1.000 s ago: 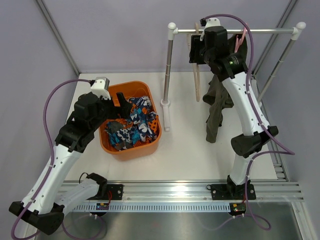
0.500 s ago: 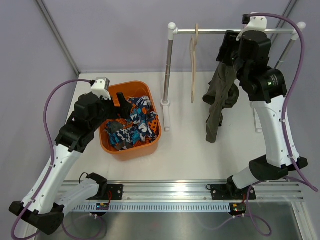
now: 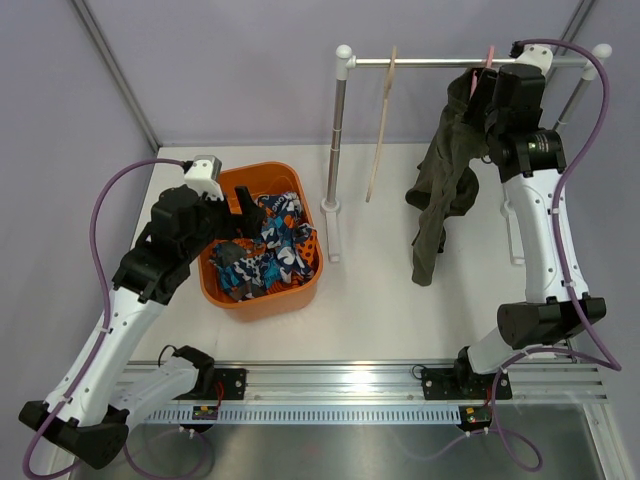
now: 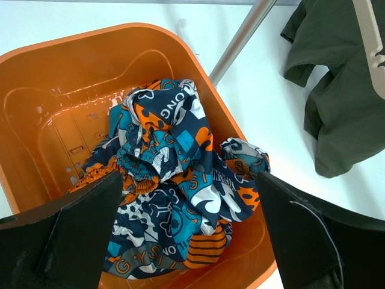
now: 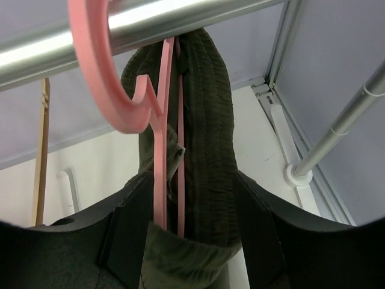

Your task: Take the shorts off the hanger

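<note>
Dark olive shorts [image 3: 440, 180] hang by their waistband on a pink hanger [image 3: 487, 62] hooked on the metal rail [image 3: 440, 62]. My right gripper [image 3: 478, 90] is up at the rail. In the right wrist view it is open [image 5: 192, 198], with one finger either side of the gathered waistband [image 5: 210, 144] and the pink hanger [image 5: 159, 150]. My left gripper [image 3: 243, 205] is open and empty, hovering over the orange basket [image 3: 262, 302]. The olive shorts also show at the top right of the left wrist view [image 4: 343, 90].
The orange basket [image 4: 72, 48] holds patterned blue, orange and white shorts [image 4: 174, 174]. A bare wooden hanger [image 3: 380, 130] hangs tilted on the rail's left part. The rail's left post [image 3: 336, 150] stands beside the basket. The frame wall posts are close on the right.
My right arm has swung from the rail's left part to the right end and now straddles the pink hanger and waistband. The wooden hanger is swinging. The left arm has not moved.
</note>
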{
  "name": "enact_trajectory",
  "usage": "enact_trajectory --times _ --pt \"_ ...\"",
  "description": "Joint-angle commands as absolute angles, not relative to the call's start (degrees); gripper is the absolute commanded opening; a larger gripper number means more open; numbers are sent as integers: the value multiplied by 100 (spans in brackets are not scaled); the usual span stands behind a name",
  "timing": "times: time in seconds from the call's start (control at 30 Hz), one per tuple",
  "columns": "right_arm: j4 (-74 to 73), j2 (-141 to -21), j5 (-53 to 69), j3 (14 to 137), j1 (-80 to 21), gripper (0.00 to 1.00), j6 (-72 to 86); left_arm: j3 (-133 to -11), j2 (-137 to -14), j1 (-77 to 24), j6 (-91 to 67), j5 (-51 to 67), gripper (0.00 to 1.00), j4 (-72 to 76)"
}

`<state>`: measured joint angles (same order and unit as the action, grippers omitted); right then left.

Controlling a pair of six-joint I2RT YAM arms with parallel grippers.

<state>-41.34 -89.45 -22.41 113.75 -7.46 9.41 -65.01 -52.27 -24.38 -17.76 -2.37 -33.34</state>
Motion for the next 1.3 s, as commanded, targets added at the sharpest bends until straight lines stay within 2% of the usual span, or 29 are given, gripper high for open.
enact_trajectory --times 0.0,0.47,0.97,1.07,1.17,1.2,1.23,1.27 --pt "-3507 -9096 -1908 11495 -650 63 1072 -6478 -5256 -2426 -1661 -79 98 -3094" --pt "-3243 -9615 -2047 11698 -659 63 1160 -6442 -5256 -2426 -1635 -97 98 -3094" --pt "-3138 -9984 -2109 11768 -650 47 1152 -6442 -5309 -2426 -1617 -70 98 -3094" --pt "-3112 -9976 -2153 11733 -650 39 1151 -6434 -5309 -2426 -1617 -70 98 -3102" --pt "-3120 -9923 -2171 11698 -650 25 1125 -6425 -5317 -2426 -1626 -53 98 -3094" --pt "-3120 -9914 -2180 11716 -650 19 1134 -6425 -5317 -2434 -1626 -53 98 -3094" --pt "-3138 -9888 -2188 11716 -650 7 1116 -6416 -5309 -2435 -1626 -44 98 -3094" --pt "-3190 -9862 -2180 11733 -650 1 1108 -6416 -5309 -2426 -1635 -53 98 -3094"
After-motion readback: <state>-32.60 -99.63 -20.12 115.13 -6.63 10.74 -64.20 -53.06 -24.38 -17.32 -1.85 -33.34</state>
